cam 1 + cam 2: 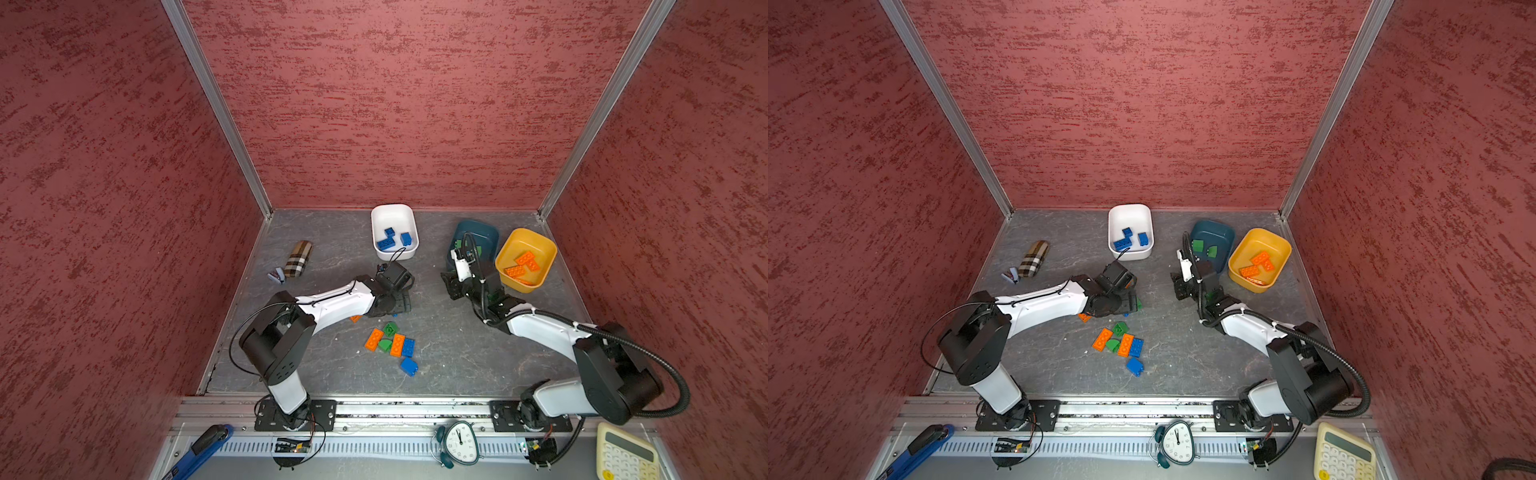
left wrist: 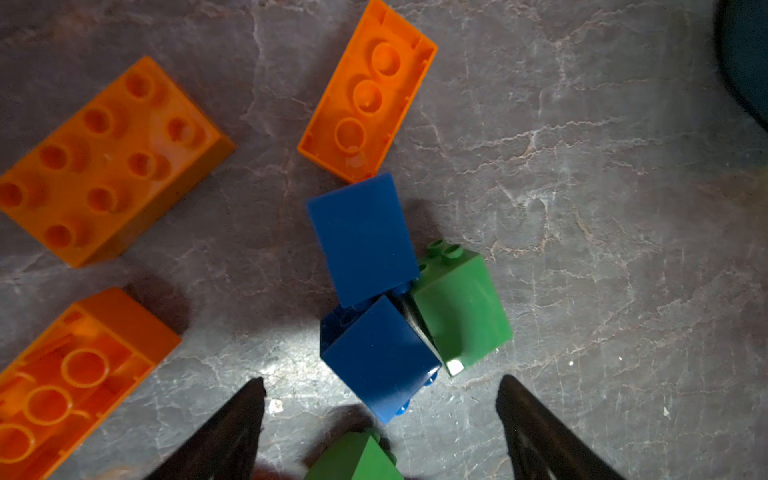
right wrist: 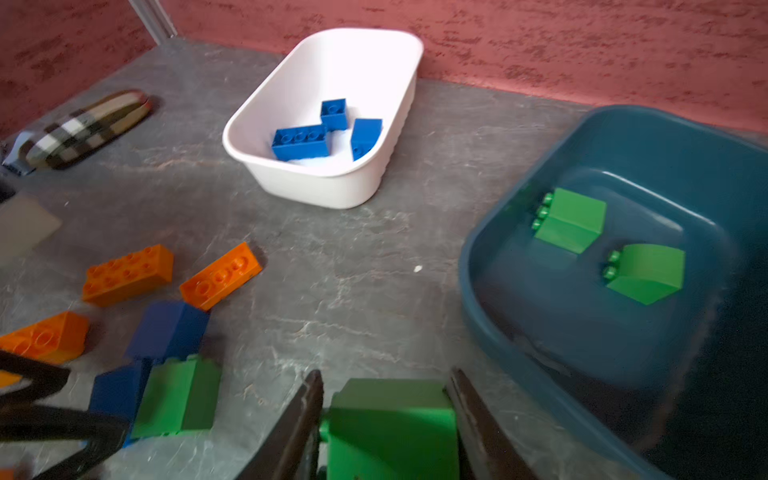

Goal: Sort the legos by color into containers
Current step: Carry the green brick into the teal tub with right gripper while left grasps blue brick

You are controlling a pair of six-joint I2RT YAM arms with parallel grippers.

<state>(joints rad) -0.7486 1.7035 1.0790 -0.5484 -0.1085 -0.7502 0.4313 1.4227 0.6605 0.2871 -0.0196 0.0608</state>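
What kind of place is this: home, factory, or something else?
Probably a robot test cell in a lab: a left arm and right arm bolted to an aluminium rail, red panels walling in the grey tabletop, and legos laid out for sorting.

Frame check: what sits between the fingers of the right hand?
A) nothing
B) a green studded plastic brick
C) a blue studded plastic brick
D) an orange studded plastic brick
B: in the right wrist view, the right hand has its two black fingers pressed against opposite sides of a green studded plastic brick.
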